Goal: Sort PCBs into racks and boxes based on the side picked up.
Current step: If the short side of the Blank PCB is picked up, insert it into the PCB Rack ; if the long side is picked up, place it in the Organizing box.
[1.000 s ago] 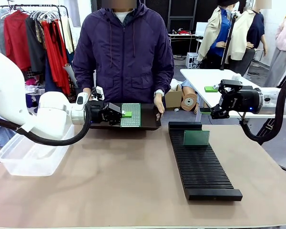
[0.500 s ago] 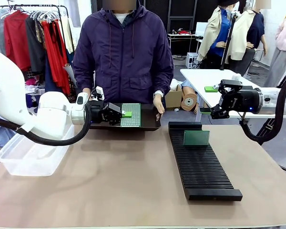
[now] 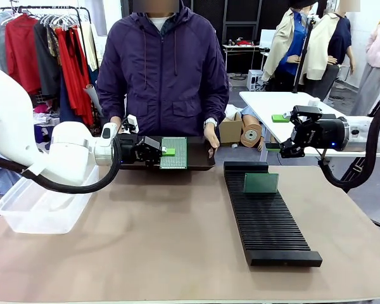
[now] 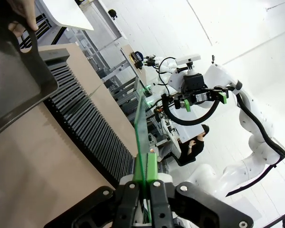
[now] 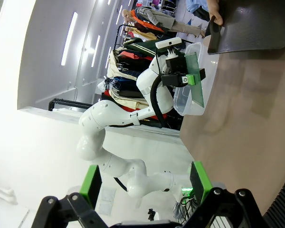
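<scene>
Front view: left pincer clamps the PCB upright; right pincer gapes empty.

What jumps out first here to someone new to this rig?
The left gripper, jaws shut on a green PCB, holds it upright above the dark tray in front of the person in the purple jacket. On the table's right side a long black rack has one PCB standing in its far slots. The right gripper hangs open above the table's right side, holding nothing.
</scene>
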{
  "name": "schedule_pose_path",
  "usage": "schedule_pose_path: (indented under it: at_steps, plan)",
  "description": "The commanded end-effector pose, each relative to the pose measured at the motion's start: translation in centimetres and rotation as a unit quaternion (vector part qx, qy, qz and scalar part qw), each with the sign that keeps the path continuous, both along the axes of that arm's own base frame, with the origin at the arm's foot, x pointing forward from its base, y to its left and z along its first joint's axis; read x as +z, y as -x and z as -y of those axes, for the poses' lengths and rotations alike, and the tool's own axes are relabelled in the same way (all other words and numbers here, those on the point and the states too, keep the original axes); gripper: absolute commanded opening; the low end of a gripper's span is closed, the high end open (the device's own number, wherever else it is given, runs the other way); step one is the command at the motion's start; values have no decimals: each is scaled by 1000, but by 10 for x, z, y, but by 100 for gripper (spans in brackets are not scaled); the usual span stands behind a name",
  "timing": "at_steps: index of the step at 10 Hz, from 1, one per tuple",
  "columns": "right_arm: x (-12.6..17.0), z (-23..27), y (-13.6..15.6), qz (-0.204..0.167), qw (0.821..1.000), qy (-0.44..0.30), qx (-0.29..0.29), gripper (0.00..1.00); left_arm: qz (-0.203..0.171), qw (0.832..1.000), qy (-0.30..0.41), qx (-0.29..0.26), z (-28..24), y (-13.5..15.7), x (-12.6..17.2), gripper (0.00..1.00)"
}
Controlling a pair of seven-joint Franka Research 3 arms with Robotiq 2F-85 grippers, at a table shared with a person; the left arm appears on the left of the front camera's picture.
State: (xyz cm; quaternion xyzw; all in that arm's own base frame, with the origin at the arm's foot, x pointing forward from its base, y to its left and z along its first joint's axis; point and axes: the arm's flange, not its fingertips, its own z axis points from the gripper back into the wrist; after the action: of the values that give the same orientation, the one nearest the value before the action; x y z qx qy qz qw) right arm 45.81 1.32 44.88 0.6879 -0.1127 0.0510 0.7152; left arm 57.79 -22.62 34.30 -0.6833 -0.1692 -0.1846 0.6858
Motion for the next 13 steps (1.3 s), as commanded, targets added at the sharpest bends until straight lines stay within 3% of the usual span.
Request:
schedule_pose_path:
  at_steps: [1,8,13]
  plan:
    - [2,-1,1,7,1000,-1,2,100,-14,999,-38,8,-8,7,17,0]
    - [2,-1,1,7,1000,-1,2,100,-85,985,-152,14,-77,61,86,0]
    - [2,-1,1,7,1000,-1,2,100,-126,944,-301,54,-142,97,137,0]
